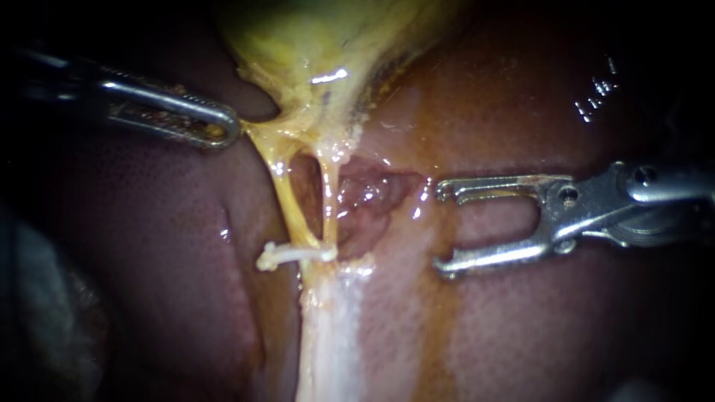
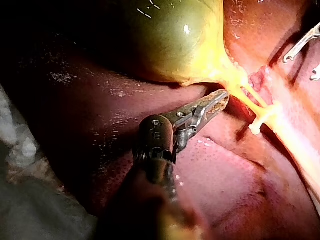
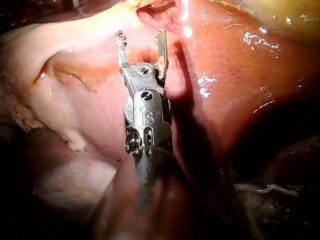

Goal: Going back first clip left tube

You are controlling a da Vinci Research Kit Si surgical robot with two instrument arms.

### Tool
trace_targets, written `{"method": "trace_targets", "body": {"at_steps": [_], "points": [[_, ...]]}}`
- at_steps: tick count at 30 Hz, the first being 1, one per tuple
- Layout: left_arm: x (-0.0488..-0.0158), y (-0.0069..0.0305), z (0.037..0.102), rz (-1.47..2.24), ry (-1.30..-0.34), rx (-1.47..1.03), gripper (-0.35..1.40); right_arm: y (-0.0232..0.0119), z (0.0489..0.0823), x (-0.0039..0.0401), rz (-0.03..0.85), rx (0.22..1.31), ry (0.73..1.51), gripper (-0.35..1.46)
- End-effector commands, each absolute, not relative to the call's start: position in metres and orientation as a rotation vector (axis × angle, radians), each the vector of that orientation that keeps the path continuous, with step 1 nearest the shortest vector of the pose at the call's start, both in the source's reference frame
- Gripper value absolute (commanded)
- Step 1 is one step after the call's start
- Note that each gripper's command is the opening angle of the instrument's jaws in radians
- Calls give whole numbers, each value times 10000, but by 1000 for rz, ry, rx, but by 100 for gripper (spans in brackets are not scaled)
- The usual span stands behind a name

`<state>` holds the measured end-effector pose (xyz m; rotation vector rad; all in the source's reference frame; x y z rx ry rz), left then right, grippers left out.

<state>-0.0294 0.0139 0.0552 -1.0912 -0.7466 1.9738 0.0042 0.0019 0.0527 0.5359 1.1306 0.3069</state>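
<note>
While the right tool (image 1: 441,228) hangs with its jaws spread wide and empty, the white clip (image 1: 294,254) sits ahead of its tips, clearly apart from them, clamped across the left tube (image 1: 288,202). Beyond the clip, the left tool (image 1: 227,130) has its jaws closed on yellow tissue at the neck of the gallbladder (image 1: 320,37), which is stretched taut. Under both tools lies the liver (image 1: 521,335).

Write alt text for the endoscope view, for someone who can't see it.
A white clip sits across the lower end of two thin yellow tubes running down from the gallbladder over the liver. The right instrument, open and empty, lies beside them; the left instrument grips tissue at the gallbladder's base.
</note>
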Motion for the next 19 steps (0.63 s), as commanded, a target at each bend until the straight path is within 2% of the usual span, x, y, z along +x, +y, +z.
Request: {"method": "trace_targets", "body": {"at_steps": [1,8,19], "points": [[-298,137,557,1978,-752,-1093,-35,19,527,42,307,536,1130,50],[-315,125,579,1990,-762,-1096,-35,19,526,40,306,537,1131,50],[-315,126,578,1990,-768,-1097,-35,20,523,40,308,538,1130,50]]}}
